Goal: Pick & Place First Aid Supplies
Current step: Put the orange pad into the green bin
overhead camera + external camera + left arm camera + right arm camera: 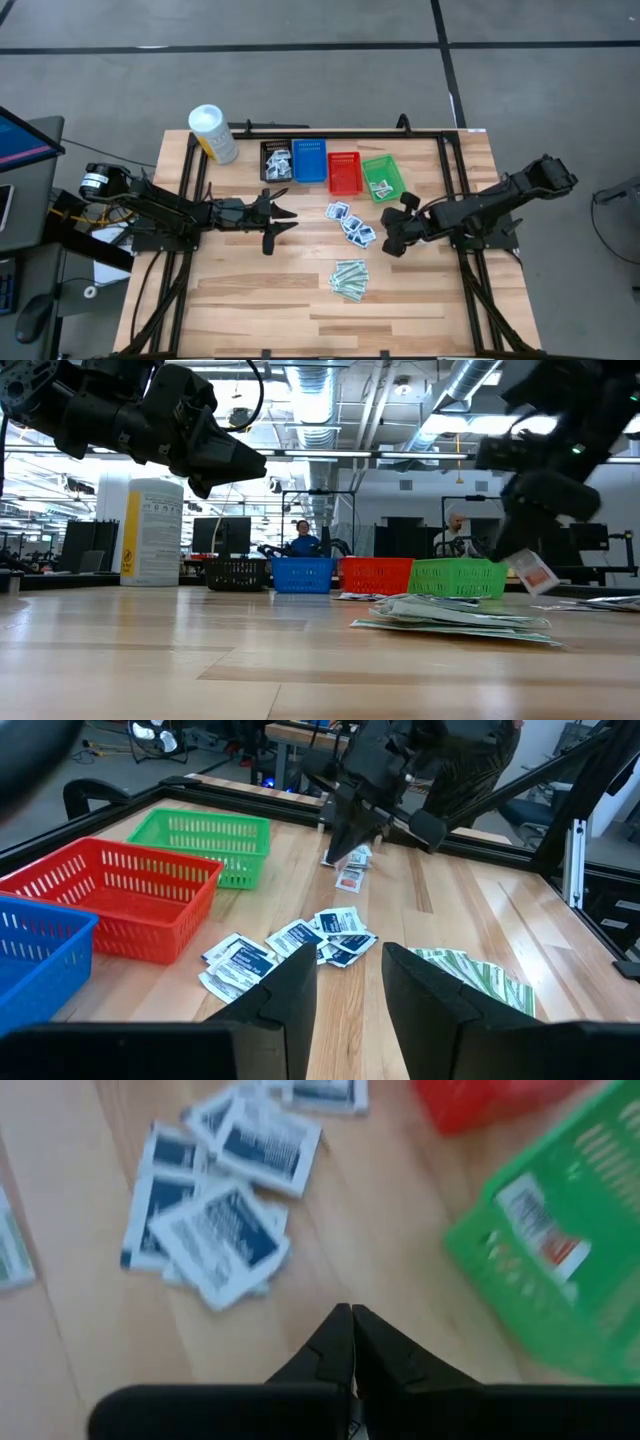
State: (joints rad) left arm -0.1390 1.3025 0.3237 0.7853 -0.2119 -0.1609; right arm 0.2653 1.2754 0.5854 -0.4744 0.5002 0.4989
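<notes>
The left gripper (283,216) is hanging over the left half of the table with its fingers parted and nothing between them, waiting near the black basket (275,160); if it starts moving toward the middle while the other arm is working there, the two could be bumping into each other. To its right, the blue-printed packets (350,224) are lying loose in a small overlapping heap on the wood, and nearer the front edge the pale-green strips (350,279) are sitting in a fanned stack, so a low sweep could be scattering either pile. Behind them the blue basket (309,160), red basket (344,172) and green basket (382,176) are standing in a row. On the right, the right gripper (392,240) is hovering above the table beside the heap, its fingers pinched tight on a red-printed packet (533,571) that is dangling by one edge. With such a thin hold, the packet could be slipping out on the way to the baskets, or catching a basket rim and dropping outside.
</notes>
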